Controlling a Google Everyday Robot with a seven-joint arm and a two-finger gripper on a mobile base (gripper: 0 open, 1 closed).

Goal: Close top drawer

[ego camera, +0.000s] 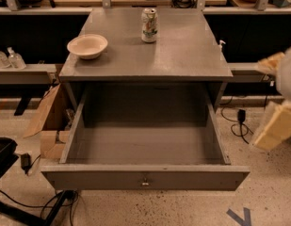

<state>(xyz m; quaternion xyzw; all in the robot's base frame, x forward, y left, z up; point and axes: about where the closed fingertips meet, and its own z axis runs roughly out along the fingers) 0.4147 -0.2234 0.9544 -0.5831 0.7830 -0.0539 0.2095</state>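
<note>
The top drawer (145, 145) of the grey cabinet is pulled far out and stands open and empty. Its flat front panel (88, 178) faces me at the bottom of the view, with a small metal knob (145, 181) at its centre. My gripper (276, 126) shows as cream-coloured parts at the right edge, beside the drawer's right side and apart from it. It is higher than the drawer's opening and touches nothing.
On the cabinet top (182, 55) stand a white bowl (87, 45) at the left and a drink can (149, 25) at the back middle. A cardboard box (51, 126) and cables (36, 206) lie on the floor at the left. Cables (239, 121) lie at the right.
</note>
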